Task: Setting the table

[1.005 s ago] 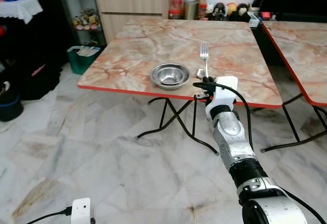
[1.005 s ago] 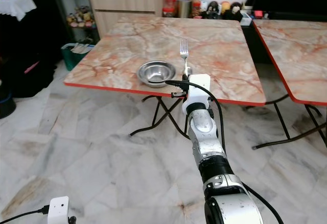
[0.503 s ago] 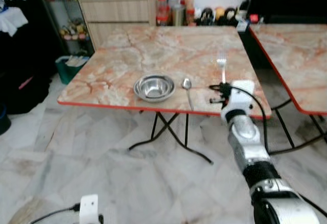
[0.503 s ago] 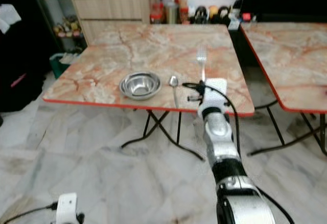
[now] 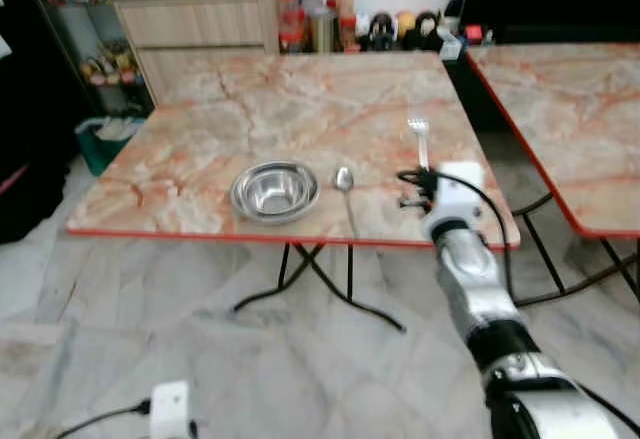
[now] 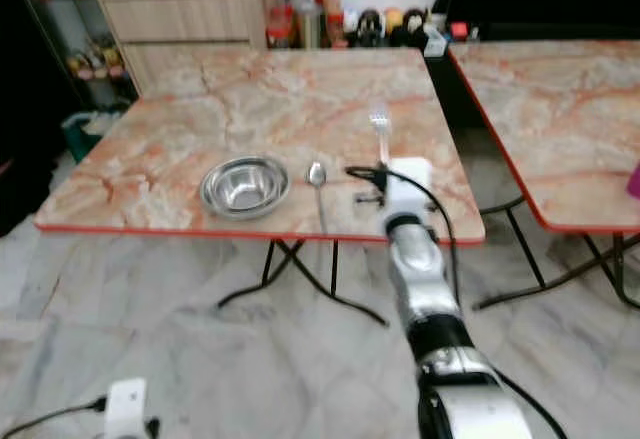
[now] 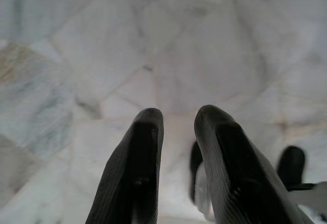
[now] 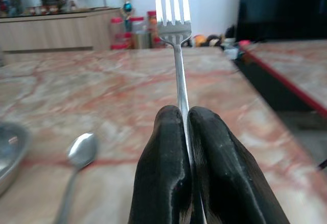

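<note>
Since a second ago the camera has swung, so the desk (image 5: 200, 119) sits more to the left of frame; against the desk itself, the right pincer (image 8: 185, 132) has moved right, from just beside the bowl (image 5: 274, 191) to well right of the spoon (image 5: 345, 181), which is uncovered. Bowl and spoon lie where they were.

Right pincer: clamped on the fork (image 8: 175, 40), handle pinched between both black fingers (image 8: 161, 168). Fork points forward along the fingers, tines toward the far side, over the near right part of the desk. Fork handle is hidden behind the white wrist in the head views; tines show beyond it at (image 5: 417, 129). The fork is held clear of the desk.

Bowl: steel, upright, near the front edge, left of centre. Spoon: just right of the bowl, apart from it, bowl end far, handle toward the near edge. Fork is right of the spoon, with a gap between.

Left pincer (image 7: 176, 127): hangs over the marble floor (image 7: 153, 45), fingers slightly parted, nothing between them.

Second desk (image 5: 560, 99) stands to the right, separated by a narrow gap. Cabinet (image 5: 190, 24) and jars (image 5: 310, 9) at the far wall. Views are somewhat blurred.
</note>
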